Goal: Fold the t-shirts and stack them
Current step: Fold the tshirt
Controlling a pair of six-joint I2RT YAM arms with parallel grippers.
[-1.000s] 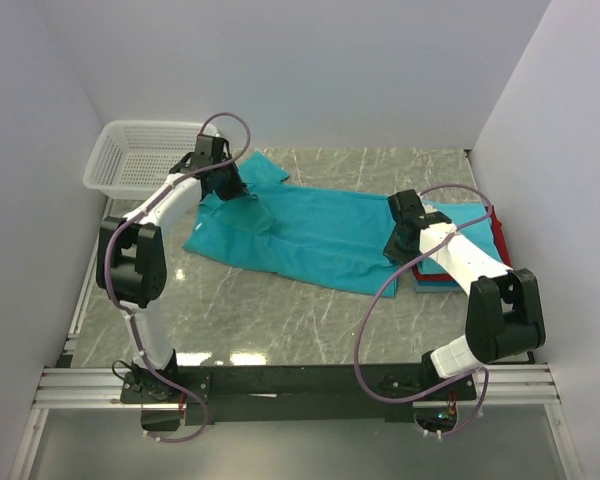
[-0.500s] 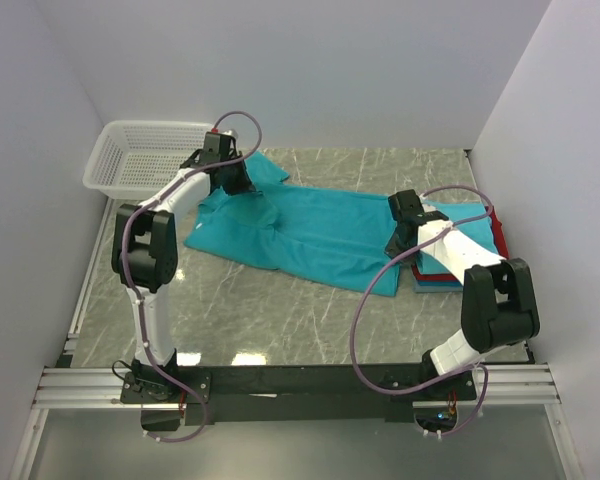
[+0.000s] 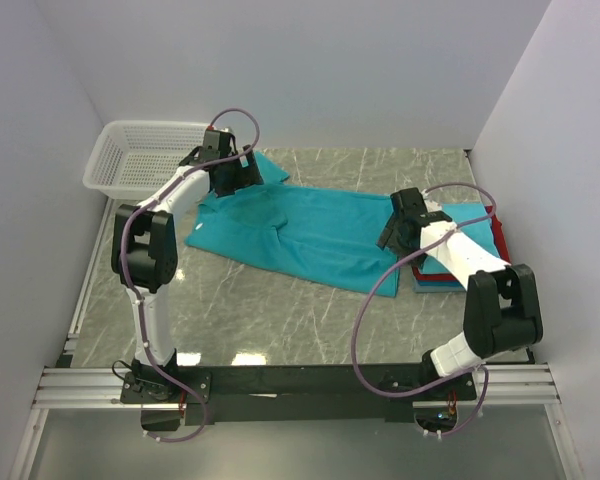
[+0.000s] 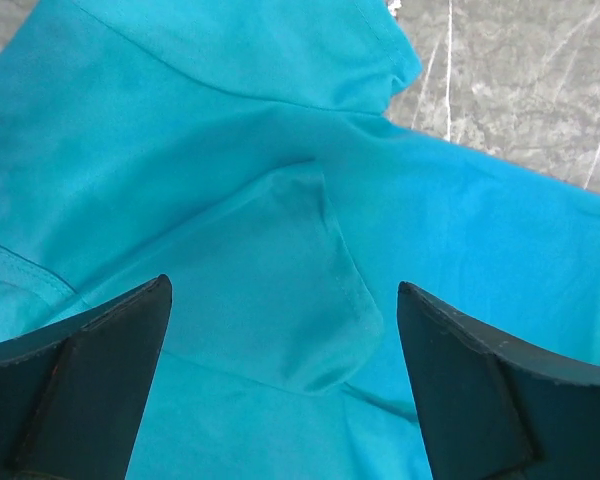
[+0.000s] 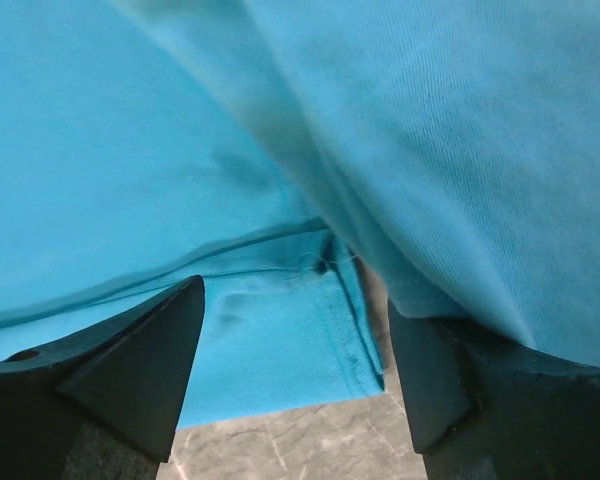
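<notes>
One tabletop (image 3: 280, 320), marble-patterned, carries everything.

Largest item on it: the teal t-shirt (image 3: 320, 235), partly folded, lying across the middle with its length running left to right. My read is that the first fold has just been laid down and let go.

White mesh basket (image 3: 105, 165) sits in the far left corner, just beyond the shirt's left end.

Folded stack (image 3: 477, 218) lies at the right edge, just beside the shirt's right end, red and blue layers showing under a lighter top one. My right arm crosses over it.

Left tool (image 3: 242, 168) hovers over the shirt's far-left part. Fingers spread wide, nothing between them, only cloth below.

Right tool (image 3: 392, 232) sits low over the shirt's right end. Jaws parted, no cloth pinched that I can see.

Sleeve (image 4: 280, 290) lies doubled on the body under the left tool.

Hem (image 5: 280, 350) overhangs bare marble by the right tool. Judgement: folding already begun, and the next move calls for fresh grips on an edge.
</notes>
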